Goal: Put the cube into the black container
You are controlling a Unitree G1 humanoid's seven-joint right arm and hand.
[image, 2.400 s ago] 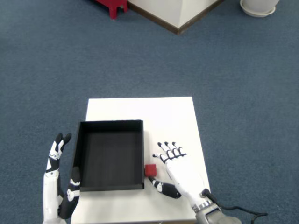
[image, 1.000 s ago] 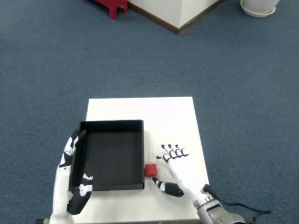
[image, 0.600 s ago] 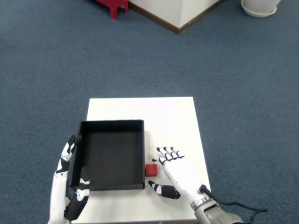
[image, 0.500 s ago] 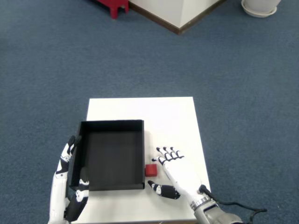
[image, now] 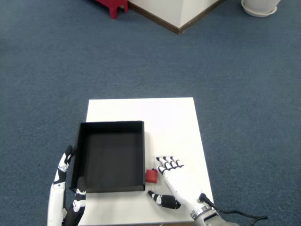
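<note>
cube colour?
Red; the cube shows in the head view, beside the black container.

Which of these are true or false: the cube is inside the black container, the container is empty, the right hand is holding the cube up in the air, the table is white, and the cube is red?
1. The cube is inside the black container. False: it sits on the table just outside the container's right wall, near its front corner.
2. The container is empty. True: only its dark floor shows.
3. The right hand holds the cube up in the air. False: the cube rests on the table, with the hand's fingertips right beside it and its fingers spread.
4. The table is white. True.
5. The cube is red. True.
</note>
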